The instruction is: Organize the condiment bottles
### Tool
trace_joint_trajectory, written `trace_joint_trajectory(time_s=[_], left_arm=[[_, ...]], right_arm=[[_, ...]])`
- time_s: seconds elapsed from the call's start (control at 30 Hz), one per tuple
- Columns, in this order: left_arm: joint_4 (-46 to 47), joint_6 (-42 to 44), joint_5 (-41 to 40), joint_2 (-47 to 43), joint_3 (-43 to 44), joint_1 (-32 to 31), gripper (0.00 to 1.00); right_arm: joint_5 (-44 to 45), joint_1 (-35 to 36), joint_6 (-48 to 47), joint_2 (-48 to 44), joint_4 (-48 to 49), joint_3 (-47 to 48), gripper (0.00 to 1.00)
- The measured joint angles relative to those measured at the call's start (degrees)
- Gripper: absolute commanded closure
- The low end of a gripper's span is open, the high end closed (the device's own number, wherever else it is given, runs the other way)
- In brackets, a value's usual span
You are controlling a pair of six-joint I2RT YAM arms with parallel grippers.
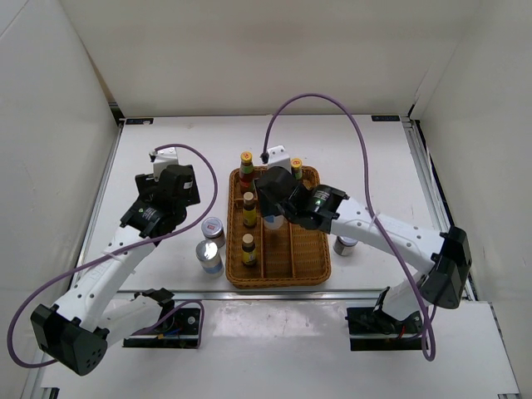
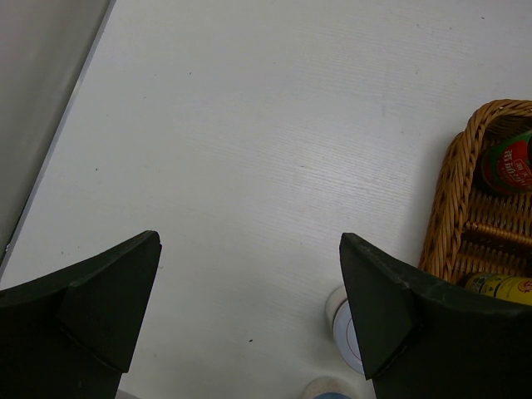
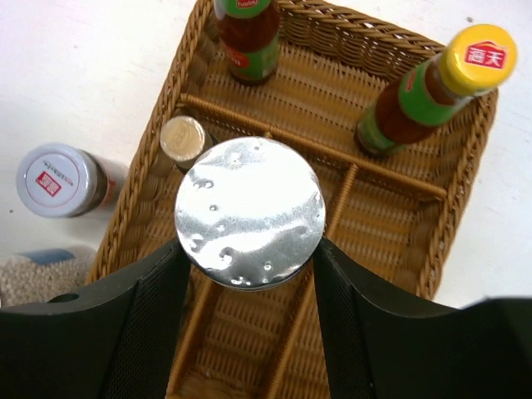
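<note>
Top external: two tall bottles (image 1: 245,166), two brown bottles (image 1: 249,208), three tabletop jars (image 1: 214,229)

**A:** Bright, even light from overhead here. White table (image 1: 208,133) is almost blown out, shadows short and soft.

**B:** Yeah, only real glare is on the silver-lidded jar (image 3: 249,212) top, right wrist view. Sharp enough otherwise.

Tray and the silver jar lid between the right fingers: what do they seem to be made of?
The tray looks like woven wicker or rattan, matte brown; plaited strands show. The jar lid looks like metal or foil, shiny silver; it mirrors light and shows small dents, though metallised plastic is possible.
</note>
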Motion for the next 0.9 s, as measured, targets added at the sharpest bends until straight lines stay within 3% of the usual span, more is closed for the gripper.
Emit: trace_joint_trajectory(time_s=[0.37, 0.87, 0.9], left_arm=[[0.0, 0.0, 0.0, 0.02, 0.0, 0.0, 0.0], [0.0, 0.0, 1.22, 0.02, 0.0, 0.0, 0.0], [0.0, 0.0, 1.4, 0.02, 0.0, 0.0, 0.0]], right_arm=[[0.07, -2.4, -3.87, -0.63, 20.59, -12.85, 1.0], [-0.74, -3.56, -5.97, -1.97, 25.38, -19.85, 1.0], [-0.72, -3.76, -6.12, -1.97, 25.64, -20.2, 0.93]])
